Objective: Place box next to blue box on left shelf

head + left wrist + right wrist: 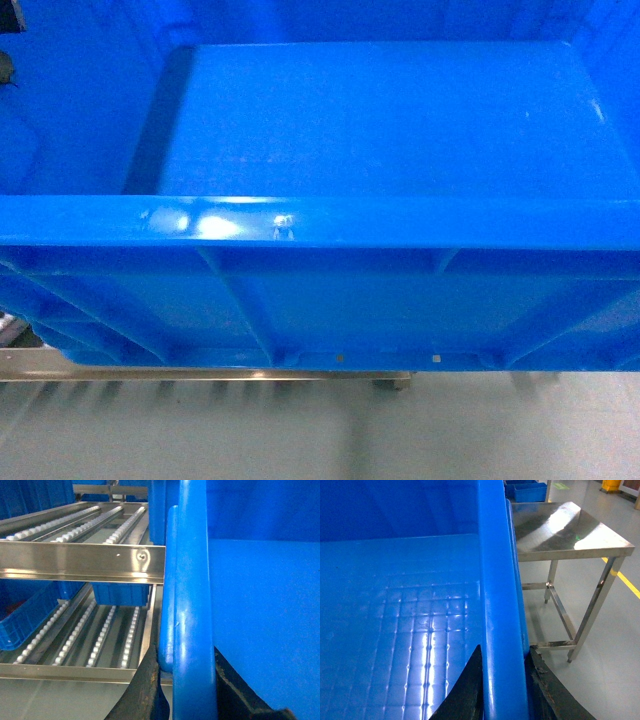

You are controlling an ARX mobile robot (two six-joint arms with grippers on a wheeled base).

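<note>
A: Listing item one — the box (380, 130), bright blue, open top, filling nearly the whole head view. Thick rolled rim with glare spots, ribbed near wall below it, grid-textured floor inside, two small slots at the base edge.

B: Position?

A: Raised off the pale floor (300, 430), held by its two side rims. Item two — left claw (187, 690), seen from its wrist camera: dark fingers (145, 690) on either side of the box's left rim, pinching it. Item three — right claw (504, 690): black fingers (465, 695) flanking the right rim the same way, clamped on it.

B: The left shelf?

A: Item four — left shelf (85, 562), just beside the box's left wall in the left wrist view. Grey metal rails, rows of small white wheels, an upper and a lower level. The box is not on it; whether its wall touches the rail end, I cannot tell.

B: Anything on the rack?

A: A blue box (120, 592) at the back of the lower level, and a blue crate (25, 620) at that level's left edge. Its contents are not legible.

B: Other side?

A: Item five — steel surface (565, 530), four-legged, right of the box and apart from it; two blue bins (525, 489) beyond; a yellow floor line (625, 582).
</note>
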